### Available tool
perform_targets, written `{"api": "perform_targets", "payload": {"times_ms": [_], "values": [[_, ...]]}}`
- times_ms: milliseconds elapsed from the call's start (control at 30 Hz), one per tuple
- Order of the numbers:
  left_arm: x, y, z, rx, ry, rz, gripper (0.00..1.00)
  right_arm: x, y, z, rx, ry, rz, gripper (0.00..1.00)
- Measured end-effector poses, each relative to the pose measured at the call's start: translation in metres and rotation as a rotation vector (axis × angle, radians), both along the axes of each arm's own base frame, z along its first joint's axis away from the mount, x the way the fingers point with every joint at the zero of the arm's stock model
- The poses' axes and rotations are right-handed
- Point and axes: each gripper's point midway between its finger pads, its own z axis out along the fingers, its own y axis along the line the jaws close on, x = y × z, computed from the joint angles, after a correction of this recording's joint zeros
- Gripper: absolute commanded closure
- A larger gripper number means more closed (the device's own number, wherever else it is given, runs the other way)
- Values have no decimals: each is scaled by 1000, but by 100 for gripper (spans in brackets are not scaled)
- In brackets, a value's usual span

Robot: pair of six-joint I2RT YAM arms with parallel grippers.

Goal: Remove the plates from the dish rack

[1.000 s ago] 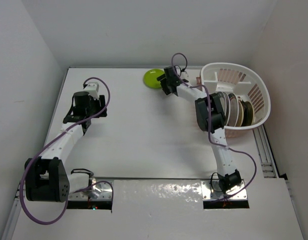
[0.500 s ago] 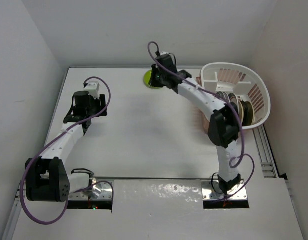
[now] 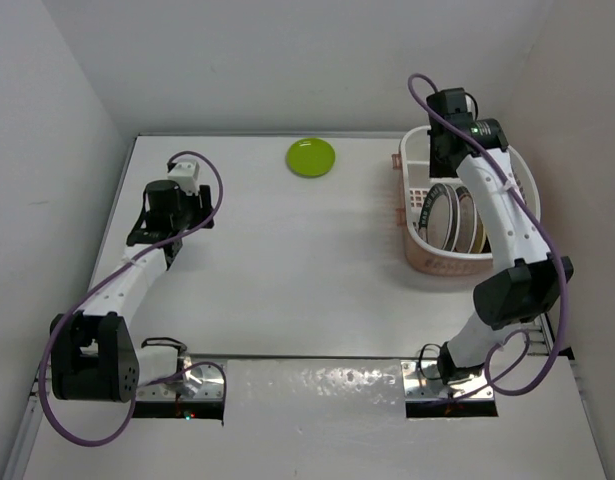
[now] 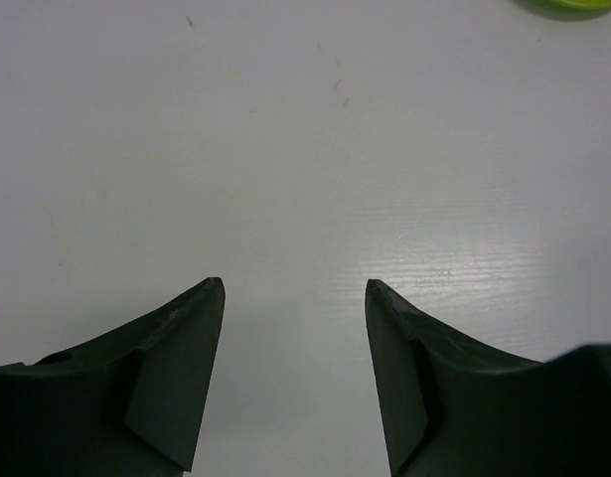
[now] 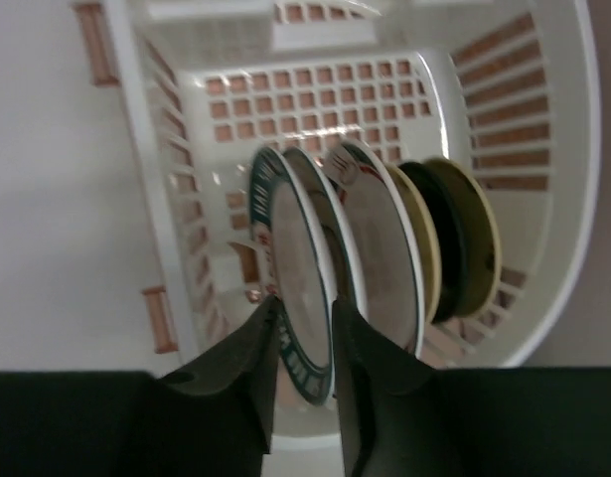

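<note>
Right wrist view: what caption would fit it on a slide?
Right gripper is above the dark-rimmed plate standing upright in the white dish rack.

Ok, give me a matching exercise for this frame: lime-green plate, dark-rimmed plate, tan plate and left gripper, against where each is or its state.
Things:
1. lime-green plate
2. dark-rimmed plate
3. tan plate
4. left gripper

Places or states:
A. upright in the dish rack, below the right gripper
B. open over bare table
C. flat on the table, outside the rack
D. upright in the rack, at the other end of the row, untouched

Pairs: 1-C, 2-A, 3-D, 4-B
</note>
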Motion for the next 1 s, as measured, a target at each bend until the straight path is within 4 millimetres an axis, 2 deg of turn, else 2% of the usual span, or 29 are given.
{"api": "perform_targets", "payload": {"times_ms": [67,167,233,333,500,700,1000], "values": [[0,-1,-1,-1,3,-7,43,-11,-10,-9,-68,52,-40,64],[0,-2,-2,-1,5,-14,43,-22,-21,-14,-147,91,-81,64],[0,-2,-3,-2,7,-17,43,-26,-26,-17,-175,104,-96,68],[0,-3,-4,-3,10,-18,43,-32,-27,-30,-181,144,-97,76],[1,-3,-4,-3,4,-19,43,-44,-27,-55,-181,216,-100,76],[3,-3,-1,-3,-11,-19,43,-51,-25,-74,-163,254,-96,77],[3,-3,-1,-3,-11,-19,43,-53,-28,-86,-183,261,-106,89]]}}
